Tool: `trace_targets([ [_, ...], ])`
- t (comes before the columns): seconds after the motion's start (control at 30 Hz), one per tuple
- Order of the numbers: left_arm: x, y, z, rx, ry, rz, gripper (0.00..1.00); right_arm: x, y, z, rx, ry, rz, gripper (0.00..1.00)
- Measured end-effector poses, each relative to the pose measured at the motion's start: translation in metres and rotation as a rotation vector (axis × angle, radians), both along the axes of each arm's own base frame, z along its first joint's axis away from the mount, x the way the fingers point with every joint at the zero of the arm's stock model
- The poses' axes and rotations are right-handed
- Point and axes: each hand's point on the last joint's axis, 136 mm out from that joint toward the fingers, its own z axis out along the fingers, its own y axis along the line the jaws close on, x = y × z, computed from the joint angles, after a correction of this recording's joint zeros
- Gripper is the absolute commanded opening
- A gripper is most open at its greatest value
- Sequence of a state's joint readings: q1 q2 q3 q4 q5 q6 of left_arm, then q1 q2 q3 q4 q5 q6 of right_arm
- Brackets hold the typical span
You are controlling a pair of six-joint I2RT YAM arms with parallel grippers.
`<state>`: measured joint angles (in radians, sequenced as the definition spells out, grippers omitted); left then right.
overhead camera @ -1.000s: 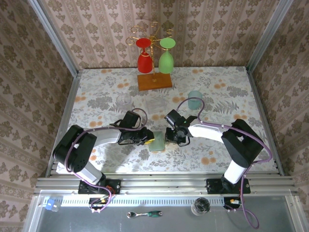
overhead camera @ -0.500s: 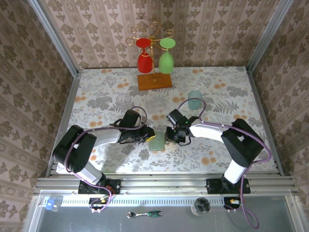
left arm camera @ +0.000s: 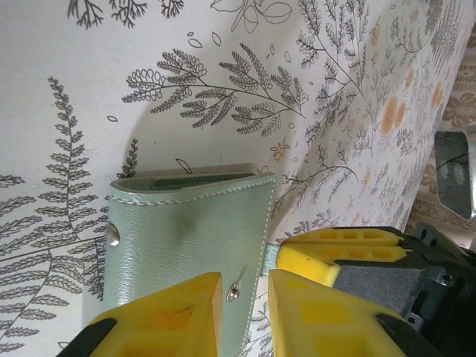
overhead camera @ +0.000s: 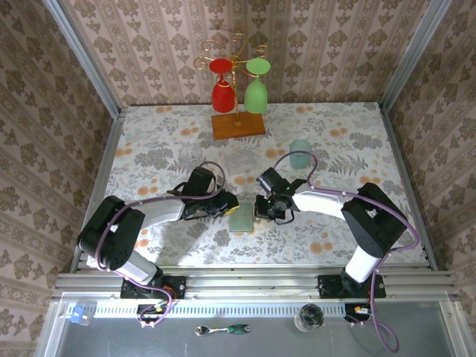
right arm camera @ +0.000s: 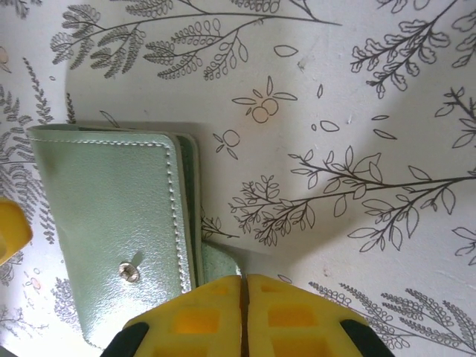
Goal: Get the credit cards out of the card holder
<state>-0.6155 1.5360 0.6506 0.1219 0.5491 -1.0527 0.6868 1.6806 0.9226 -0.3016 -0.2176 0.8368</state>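
1. The table (overhead camera: pixel 357 149) wears a pale cloth printed with ferns and orange flowers.
2. The left arm (overhead camera: pixel 149 216) and the right arm (overhead camera: pixel 335 202) both reach inward and meet near the middle of the table's near half.
3. At the far edge, an orange-brown wooden base (overhead camera: pixel 238 125) carries a gold wire stand with a red glass (overhead camera: pixel 223 93) and a green glass (overhead camera: pixel 256 91) hanging upside down.
4. A pale teal cup (overhead camera: pixel 300 153) stands upright beyond the right arm's wrist.
5. The card holder (overhead camera: pixel 241 219) lies flat and folded shut on the cloth between the two grippers, sage-green cover up, with darker inner layers showing along one edge.
6. The left gripper (left arm camera: pixel 245 297) has its yellow jaws a narrow gap apart. One finger lies over the cover's corner, the other just off its edge. I cannot tell whether they press on it.
7. The right gripper (right arm camera: pixel 242 286) is clenched, fingers pressed tight together on the end of the wallet's small closure tab (right arm camera: pixel 219 259).
8. A metal snap (right arm camera: pixel 129 272) sits on the cover near that tab.
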Motion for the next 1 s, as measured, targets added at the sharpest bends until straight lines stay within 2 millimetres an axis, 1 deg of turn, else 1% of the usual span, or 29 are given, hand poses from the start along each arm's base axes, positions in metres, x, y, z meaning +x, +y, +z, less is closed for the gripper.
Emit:
trace_targets([
  [0.2, 0.003, 0.0, 0.004, -0.008, -0.014, 0.006, 0.25, -0.001, -0.011, 0.017, -0.009, -0.019, 0.007, 0.03],
  [0.37, 0.01, 0.005, 0.01, -0.016, -0.034, 0.03, 0.25, -0.002, -0.017, 0.032, -0.025, -0.032, 0.022, 0.02],
  [0.47, 0.016, 0.011, 0.019, -0.019, -0.06, 0.055, 0.25, -0.001, -0.018, 0.041, -0.025, -0.044, 0.031, 0.02],
  [0.67, 0.027, 0.027, 0.043, -0.031, -0.139, 0.099, 0.25, -0.003, -0.019, 0.055, -0.024, -0.053, 0.033, 0.02],
  [0.83, 0.029, 0.041, 0.045, -0.012, -0.148, 0.116, 0.25, -0.004, -0.011, 0.066, -0.021, -0.067, 0.052, 0.02],
  [1.0, 0.025, 0.049, 0.047, -0.006, -0.155, 0.115, 0.25, -0.002, 0.006, 0.087, 0.006, -0.108, 0.078, 0.02],
])
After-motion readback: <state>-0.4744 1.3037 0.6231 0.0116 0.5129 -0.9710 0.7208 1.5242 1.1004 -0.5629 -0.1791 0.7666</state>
